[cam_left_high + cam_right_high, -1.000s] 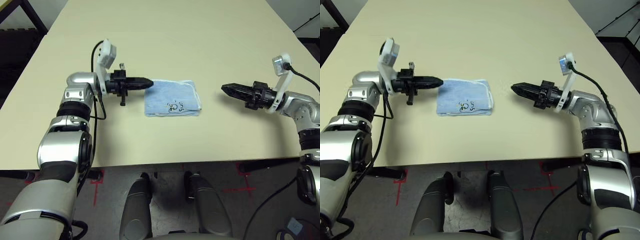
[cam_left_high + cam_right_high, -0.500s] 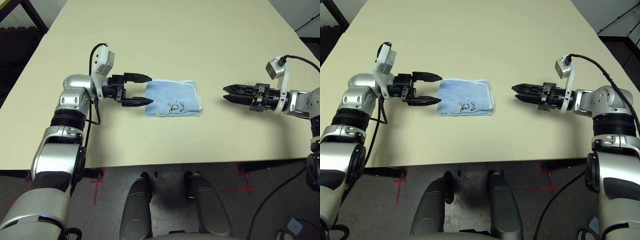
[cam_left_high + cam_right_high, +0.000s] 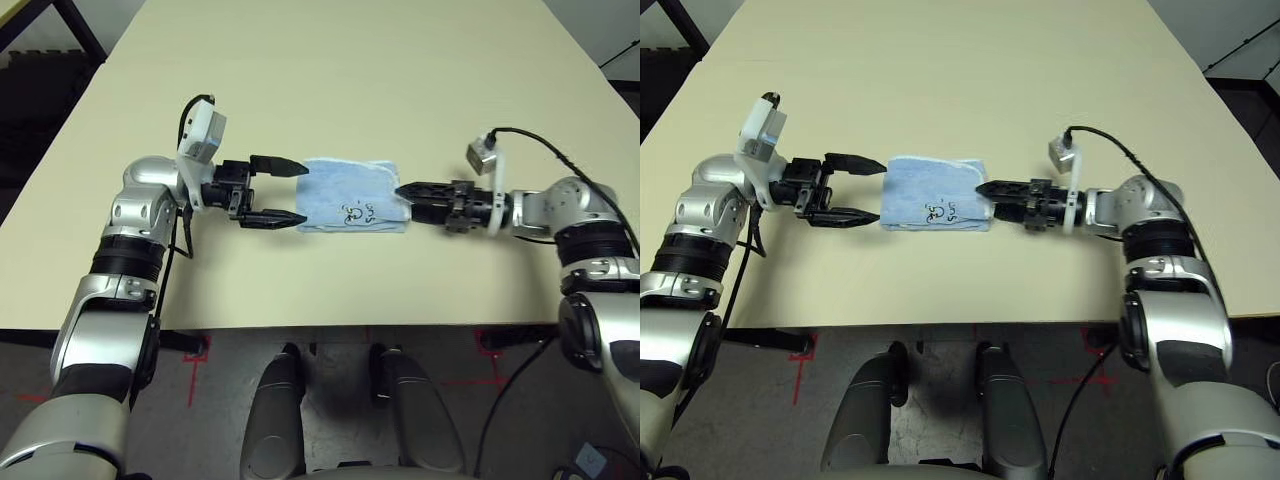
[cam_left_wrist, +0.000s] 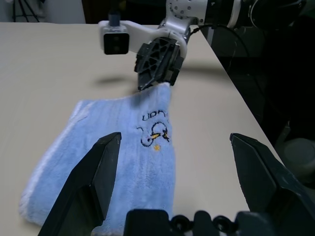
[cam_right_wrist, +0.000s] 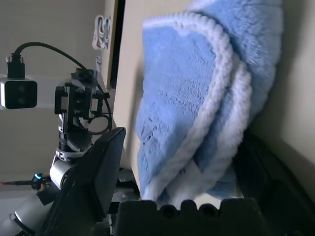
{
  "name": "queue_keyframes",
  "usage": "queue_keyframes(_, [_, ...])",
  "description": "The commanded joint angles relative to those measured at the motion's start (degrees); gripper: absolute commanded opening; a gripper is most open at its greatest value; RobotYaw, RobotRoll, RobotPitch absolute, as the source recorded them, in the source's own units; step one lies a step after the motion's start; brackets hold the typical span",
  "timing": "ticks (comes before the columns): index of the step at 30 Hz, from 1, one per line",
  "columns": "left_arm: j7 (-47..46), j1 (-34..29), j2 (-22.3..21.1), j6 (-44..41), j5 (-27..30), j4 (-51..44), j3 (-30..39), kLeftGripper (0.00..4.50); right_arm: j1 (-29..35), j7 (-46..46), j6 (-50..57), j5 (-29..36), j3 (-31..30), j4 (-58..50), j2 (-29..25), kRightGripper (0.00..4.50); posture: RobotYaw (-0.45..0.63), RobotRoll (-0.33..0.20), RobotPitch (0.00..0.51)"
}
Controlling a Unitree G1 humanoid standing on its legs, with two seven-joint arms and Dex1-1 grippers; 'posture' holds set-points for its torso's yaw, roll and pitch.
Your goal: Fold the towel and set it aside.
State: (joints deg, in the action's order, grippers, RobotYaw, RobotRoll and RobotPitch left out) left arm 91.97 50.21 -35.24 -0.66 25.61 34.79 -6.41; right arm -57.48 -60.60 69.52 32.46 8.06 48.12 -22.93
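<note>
On pale beige table (image 3: 420, 60), folded towel (image 3: 350, 195) w/ L tool (image 3: 290, 192) & R tool (image 3: 405, 190) both spread apart at its ends.

Left gripper (image 3: 285, 191) opened wide, eased back to towel's (image 3: 350, 195) 9 o'clock edge. Right gripper (image 3: 403, 190) swung in from 3 o'clock, opened around towel's edge.

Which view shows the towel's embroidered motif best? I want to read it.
The left wrist view: the motif faces that camera on the towel. Both eye views show it as a tiny dark scribble. The right wrist view shows the towel's stacked white-stitched edges.
</note>
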Motion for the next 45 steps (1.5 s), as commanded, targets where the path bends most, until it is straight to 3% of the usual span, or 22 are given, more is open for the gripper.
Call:
queue_keyframes(1, [0.53,0.12,-0.11,1.16,-0.11,0.02,-1.17,4.48,-1.15,1.59,-1.77,-1.35,0.46,4.03,0.75,4.50,0.00,0.000,0.223])
queue_keyframes(13, [-2.47,2.29,0.62,5.87,-6.35,9.17,1.39,4.48,-2.68,1.90,-3.07,-1.64,1.78,7.30,0.51,4.50,0.00,0.000,0.220])
queue_keyframes(24, [-2.44,1.71,0.60,6.29,-8.66,10.43,3.14,4.48,-3.32,-0.77,-1.98,-3.92,0.09,7.62,-5.28,4.50,-0.01,0.000,0.219])
queue_keyframes(34, [-1.45,1.66,0.28,5.15,-9.17,9.59,3.21,4.48,-4.86,-0.10,-4.34,-5.44,-0.25,9.61,1.43,4.50,0.02,0.000,0.224])
queue_keyframes(41, [-1.67,1.14,0.41,5.58,-9.13,9.16,3.69,4.48,-6.29,0.42,-6.13,-5.66,0.84,11.72,2.39,4.50,0.02,0.000,0.222])
queue_keyframes(44, [-1.47,1.00,0.47,5.67,-9.13,9.05,3.78,4.50,-6.26,0.82,-6.42,-5.64,1.47,12.01,2.09,3.94,0.02,0.000,0.222])
queue_keyframes(45, [-1.42,0.98,0.49,5.67,-9.14,9.02,3.79,4.50,-6.25,0.97,-6.54,-5.65,1.68,12.07,2.07,3.56,0.02,0.000,0.222])
